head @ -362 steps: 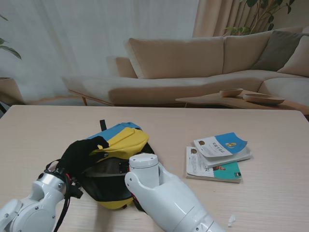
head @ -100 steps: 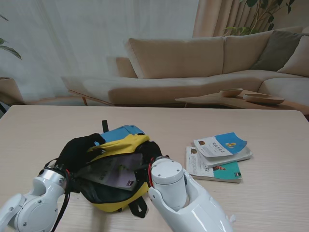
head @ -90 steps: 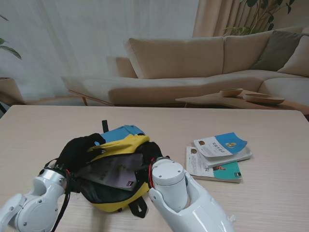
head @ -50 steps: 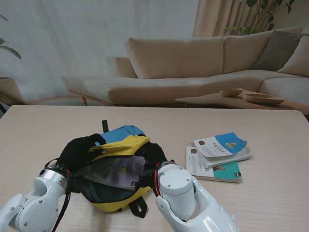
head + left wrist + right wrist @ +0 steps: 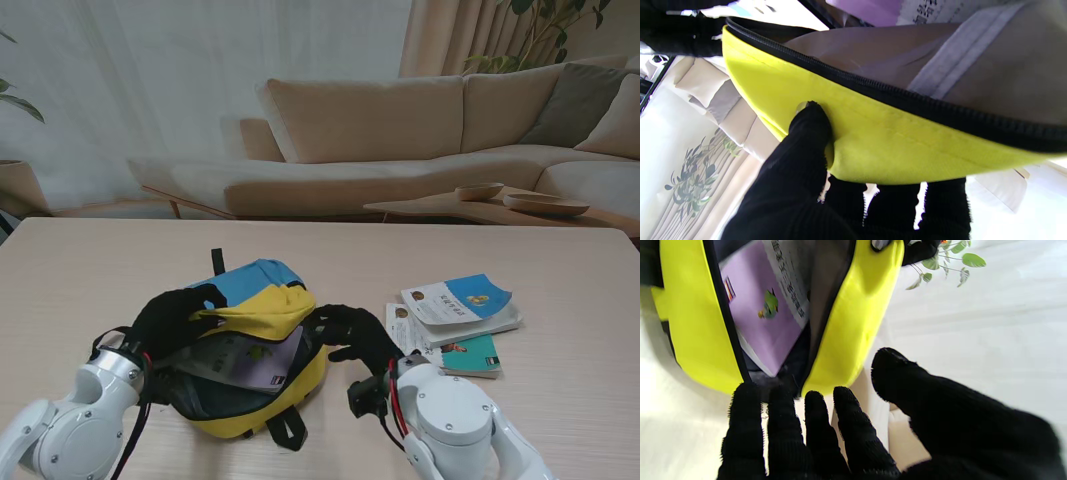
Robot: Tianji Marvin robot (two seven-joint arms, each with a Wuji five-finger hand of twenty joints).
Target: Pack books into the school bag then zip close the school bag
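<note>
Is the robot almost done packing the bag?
Not yet. One purple book already sits inside the school bag. The left hand holds the yellow flap up, so the bag is open, and the right hand is open beside it, holding nothing. The stack of books on the table to the right is left to pack, then the zipper needs closing.

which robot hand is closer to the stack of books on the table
Right. The right robot hand is open between the bag and the books; the left robot hand grips the bag's far-side flap.
</note>
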